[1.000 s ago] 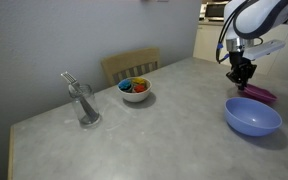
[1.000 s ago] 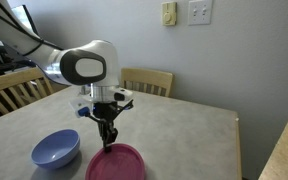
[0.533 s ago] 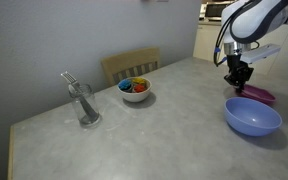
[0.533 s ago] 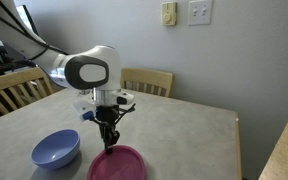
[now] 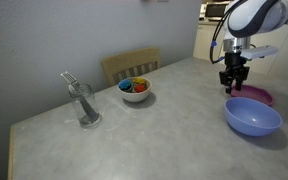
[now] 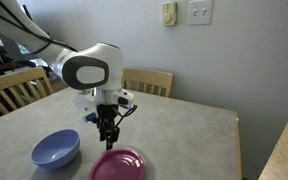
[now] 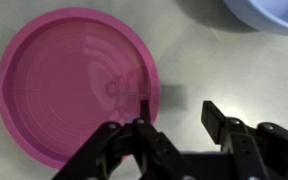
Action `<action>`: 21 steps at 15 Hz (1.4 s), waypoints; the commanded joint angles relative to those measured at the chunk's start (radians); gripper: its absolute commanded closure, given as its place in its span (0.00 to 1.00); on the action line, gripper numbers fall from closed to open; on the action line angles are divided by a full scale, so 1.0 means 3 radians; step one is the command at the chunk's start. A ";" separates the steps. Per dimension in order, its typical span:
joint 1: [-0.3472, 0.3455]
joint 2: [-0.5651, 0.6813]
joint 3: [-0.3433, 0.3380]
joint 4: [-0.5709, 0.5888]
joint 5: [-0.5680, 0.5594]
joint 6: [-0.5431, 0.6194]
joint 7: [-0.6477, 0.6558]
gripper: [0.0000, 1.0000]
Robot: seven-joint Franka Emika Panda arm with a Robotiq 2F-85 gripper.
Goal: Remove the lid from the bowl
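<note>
The lid (image 7: 74, 85) lies flat on the table (image 5: 154, 140), off the bowl and right under my gripper (image 7: 174, 125). In the wrist view most of the pink disc spreads to one side of my fingers. One fingertip (image 7: 136, 128) hangs over its rim and the other over bare tabletop. My gripper hovers just above it, pointing straight down, jaws spread wide with nothing between them. The bowl (image 7: 269, 12) sits uncovered near the lid but not touching it, just showing at a corner of the wrist view beyond my fingers. In an exterior view it stands empty beside the lid (image 6: 56, 150). Well away from my gripper, across the table, are a white bowl (image 5: 135, 90) with colourful contents and a glass (image 5: 84, 103) holding a fork. A chair (image 5: 130, 65) stands at the table's edge behind them.
</note>
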 commanded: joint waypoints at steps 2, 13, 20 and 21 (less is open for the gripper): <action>-0.0069 -0.0399 0.0035 -0.0262 0.0122 -0.0136 -0.0174 0.04; 0.0023 -0.1355 0.0001 -0.0634 0.0106 -0.0841 -0.0126 0.00; 0.0041 -0.1303 -0.0012 -0.0572 0.0054 -0.0829 -0.0075 0.00; 0.0041 -0.1303 -0.0012 -0.0575 0.0054 -0.0829 -0.0075 0.00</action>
